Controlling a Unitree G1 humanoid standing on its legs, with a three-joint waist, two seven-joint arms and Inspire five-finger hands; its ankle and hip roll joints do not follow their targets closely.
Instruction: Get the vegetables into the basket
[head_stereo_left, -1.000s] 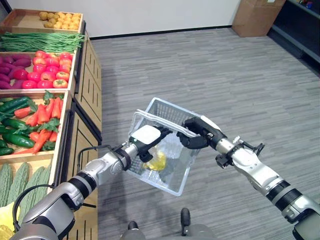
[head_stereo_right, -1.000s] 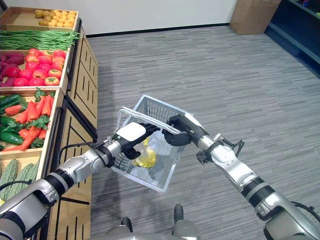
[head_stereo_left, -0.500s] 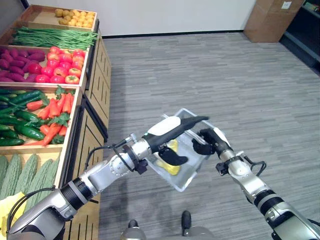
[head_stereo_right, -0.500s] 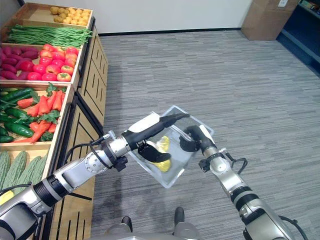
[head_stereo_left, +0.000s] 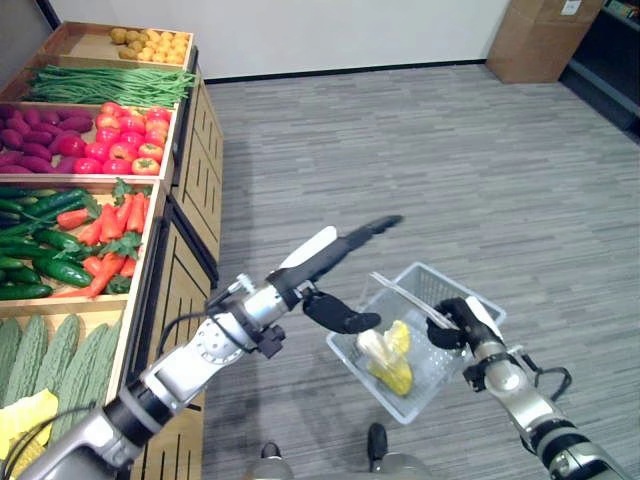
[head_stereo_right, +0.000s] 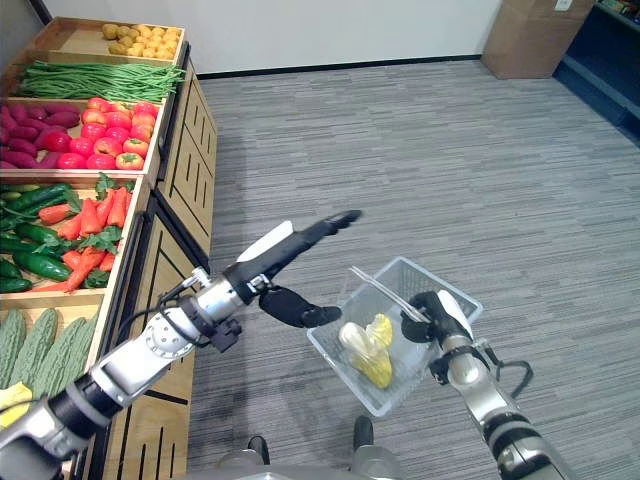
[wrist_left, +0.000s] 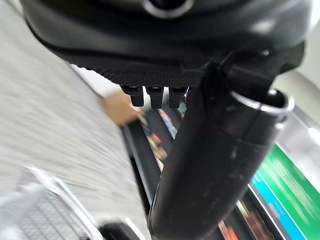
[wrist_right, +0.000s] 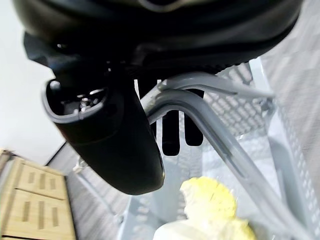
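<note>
The right hand (head_stereo_left: 452, 322) has its fingers curled round the handle of the basket (head_stereo_left: 440, 358), which holds yellow vegetables (head_stereo_left: 388, 358). The left hand (head_stereo_left: 335, 268), fingers straight and apart, hovers beside it, empty. No writing is legible.

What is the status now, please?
Left hand open, fingers straight, beside the basket. Right hand shut on basket handle. Yellow vegetables inside. Nothing in the way.

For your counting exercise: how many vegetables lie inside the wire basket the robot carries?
2, lying side by side in the basket held by the right hand: napa cabbages with white stalks and yellow leaves. More could be hidden beneath them.
</note>
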